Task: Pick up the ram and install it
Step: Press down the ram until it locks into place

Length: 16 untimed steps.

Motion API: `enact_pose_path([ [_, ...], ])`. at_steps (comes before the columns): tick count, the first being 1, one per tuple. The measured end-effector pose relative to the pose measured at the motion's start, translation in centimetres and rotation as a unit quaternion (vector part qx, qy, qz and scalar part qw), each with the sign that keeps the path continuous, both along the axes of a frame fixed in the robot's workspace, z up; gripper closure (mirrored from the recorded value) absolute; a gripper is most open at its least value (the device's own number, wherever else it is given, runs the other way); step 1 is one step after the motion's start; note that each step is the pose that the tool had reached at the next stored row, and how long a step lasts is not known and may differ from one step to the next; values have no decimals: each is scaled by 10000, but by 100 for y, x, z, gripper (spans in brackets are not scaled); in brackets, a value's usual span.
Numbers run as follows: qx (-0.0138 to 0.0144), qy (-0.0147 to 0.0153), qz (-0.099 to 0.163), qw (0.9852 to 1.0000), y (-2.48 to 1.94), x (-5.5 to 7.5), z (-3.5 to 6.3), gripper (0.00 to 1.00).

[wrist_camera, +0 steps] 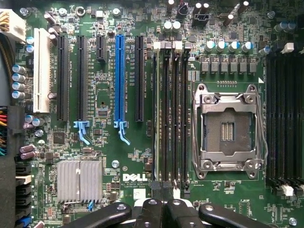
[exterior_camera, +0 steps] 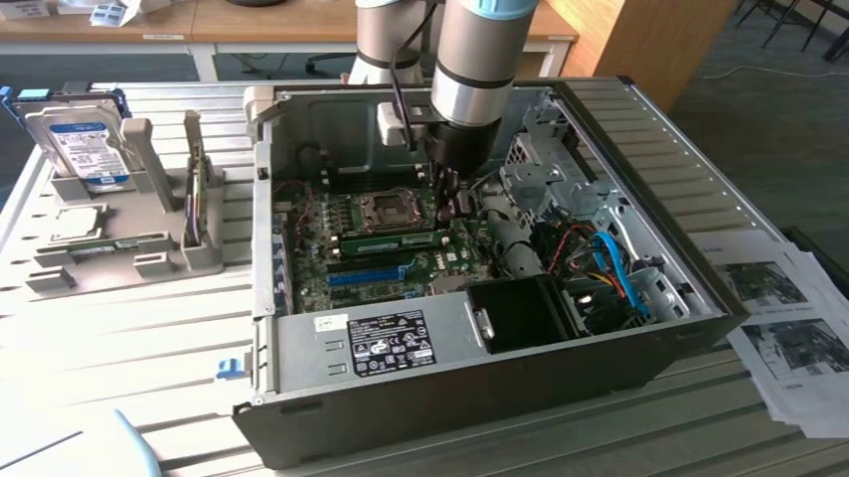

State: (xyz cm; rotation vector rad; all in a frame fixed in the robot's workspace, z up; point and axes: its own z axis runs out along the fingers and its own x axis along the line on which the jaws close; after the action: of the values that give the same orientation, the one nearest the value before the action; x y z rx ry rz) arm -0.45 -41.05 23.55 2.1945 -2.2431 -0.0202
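Hand closed, fingers together, nothing seen between them, above memory slots. Ram sits in slot between processor socket and blue slot. Likely best: push straight down, evenly, until latches close.

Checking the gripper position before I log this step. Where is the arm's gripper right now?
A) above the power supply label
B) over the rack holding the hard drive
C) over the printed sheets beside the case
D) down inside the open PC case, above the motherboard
D: in the exterior view the gripper reaches into the open PC case, just above the motherboard near the CPU socket.
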Motion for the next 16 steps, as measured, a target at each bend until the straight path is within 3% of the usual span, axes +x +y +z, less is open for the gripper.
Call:
enact_pose_path([
  [16, -3, 0, 0, 10000, 0, 0, -66, 91],
])
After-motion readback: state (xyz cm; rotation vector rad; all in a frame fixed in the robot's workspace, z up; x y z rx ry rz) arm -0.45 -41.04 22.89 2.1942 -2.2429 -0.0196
